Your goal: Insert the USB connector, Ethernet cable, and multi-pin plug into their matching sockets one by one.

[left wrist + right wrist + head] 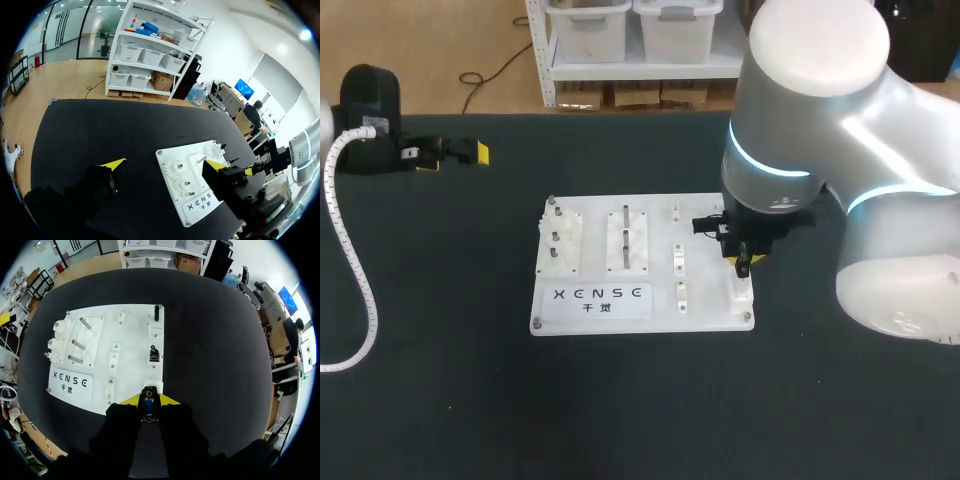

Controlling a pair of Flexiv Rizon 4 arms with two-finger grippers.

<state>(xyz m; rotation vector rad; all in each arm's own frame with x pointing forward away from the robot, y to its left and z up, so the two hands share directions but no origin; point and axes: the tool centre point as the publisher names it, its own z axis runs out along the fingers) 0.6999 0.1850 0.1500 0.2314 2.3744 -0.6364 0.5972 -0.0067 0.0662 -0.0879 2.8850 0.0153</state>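
Right gripper (149,401), closed on a dark plug (148,409) right at the corner socket (151,386) of the white board (135,330), could jam it if the plug comes down slightly tilted or off-centre.

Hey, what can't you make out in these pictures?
Head view: the right arm covers the socket under the right gripper.
Right wrist view: the dark plug between the fingers is mostly covered, so its type is unclear.
Left wrist view: one finger of the left gripper hides part of the board.
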